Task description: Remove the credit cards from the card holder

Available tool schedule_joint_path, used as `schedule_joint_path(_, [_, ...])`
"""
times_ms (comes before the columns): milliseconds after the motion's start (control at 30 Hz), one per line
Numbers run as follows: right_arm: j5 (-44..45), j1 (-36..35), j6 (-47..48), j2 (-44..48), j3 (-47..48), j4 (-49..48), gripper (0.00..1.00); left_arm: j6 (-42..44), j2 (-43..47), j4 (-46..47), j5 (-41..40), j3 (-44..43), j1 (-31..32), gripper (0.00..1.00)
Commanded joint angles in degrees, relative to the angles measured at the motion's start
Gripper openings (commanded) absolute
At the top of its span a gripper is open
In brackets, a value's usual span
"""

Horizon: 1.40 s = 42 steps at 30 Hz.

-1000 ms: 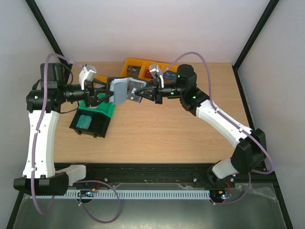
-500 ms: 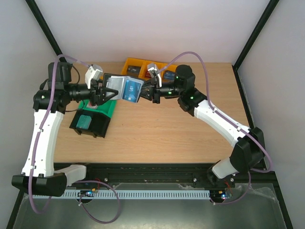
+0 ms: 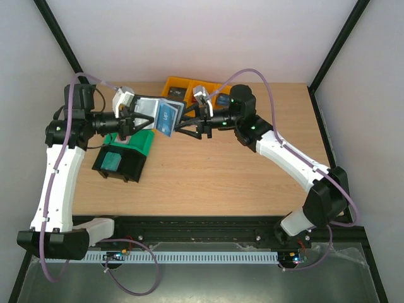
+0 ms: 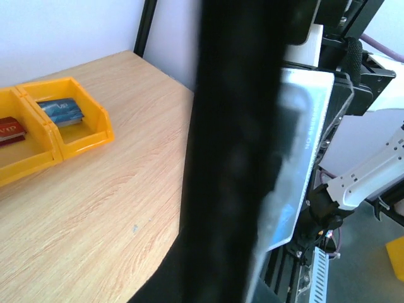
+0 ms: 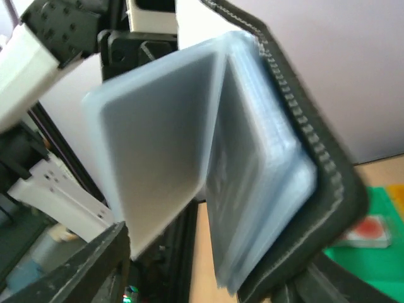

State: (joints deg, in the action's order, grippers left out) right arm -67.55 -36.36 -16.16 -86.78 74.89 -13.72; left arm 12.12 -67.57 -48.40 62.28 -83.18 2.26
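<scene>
Bifold card holder (image 3: 156, 113) aloft, gripped by the left pincer (image 3: 130, 120).
Jaws of the left pincer are closed tight on the black holder, which fills the middle of its wrist view. The holder hangs open just ahead of its tips, with the grey-blue pockets (image 5: 189, 158) fanned out. Facing it from the opposite side, the right pincer (image 3: 179, 124) has its jaws parted, tips at the holder's edge; contact cannot be told. Yellow bins (image 4: 63, 126) holding blue credit cards (image 4: 61, 110) sit below and behind the right pincer.
</scene>
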Motion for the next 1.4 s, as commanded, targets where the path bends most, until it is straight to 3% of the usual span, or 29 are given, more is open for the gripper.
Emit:
schedule_joint_path(0, [-2.95,2.17,6.41,3.03,0.53,5.26,0.72,-0.82,0.86,0.72,4.9,0.09,-1.58,0.02])
schedule_joint_path(100, [-4.83,2.22,7.71,2.83,0.44,7.03,0.99,-0.95,0.68,0.98,5.67,0.12,-1.82,0.02])
schedule_joint_path(367, [-0.06,0.32,-0.28,1.65,-0.65,-4.87,0.99,0.84,0.76,-0.33,9.43,0.48,-2.03,0.02])
schedule_joint_path(500, [3.34,0.33,-1.47,-0.19,0.27,-5.5,0.99,7.07,0.69,-5.25,13.18,-0.78,-2.06,0.02])
schedule_joint_path(600, [0.15,0.37,-8.45,-2.14,0.61,-12.27,0.97,12.44,0.6,-8.9,14.77,-0.96,-2.09,0.02])
schedule_joint_path(667, [-2.4,0.34,-12.51,-2.35,-0.07,-18.83,0.82,13.03,0.6,-8.99,14.51,-0.61,-2.17,0.02])
schedule_joint_path(833, [-5.04,0.28,-15.72,-1.1,-1.79,-22.99,0.12,13.19,0.62,-8.85,13.97,-0.12,-2.17,0.02])
schedule_joint_path(867, [-5.06,0.24,-15.66,-0.84,-1.88,-22.83,0.04,12.96,0.55,-8.63,13.92,0.0,-2.17,0.02])
schedule_joint_path(967, [-6.56,0.31,-14.08,0.14,-2.24,-21.16,0.02,9.85,0.59,-6.0,12.75,0.59,-2.31,0.04])
schedule_joint_path(1000, [-6.12,0.32,-11.96,0.53,-2.16,-18.62,0.02,6.58,0.66,-4.2,11.47,0.88,-2.41,0.16])
schedule_joint_path(1067, [-2.29,0.83,-6.98,1.25,-1.2,-11.33,0.02,0.3,0.92,1.27,5.83,1.92,-2.88,0.5])
schedule_joint_path(1133, [5.58,1.63,-5.37,1.51,-0.37,-6.22,0.02,-5.57,1.09,6.38,-3.37,3.7,-3.56,0.73])
schedule_joint_path(1200, [12.49,2.38,-7.94,1.55,0.31,-5.39,0.02,-9.26,0.93,10.61,-14.23,6.16,-4.31,0.82])
schedule_joint_path(1367, [46.27,2.43,-7.87,-0.88,9.67,18.19,0.01,-11.53,0.75,15.44,-30.14,9.03,-5.91,0.86])
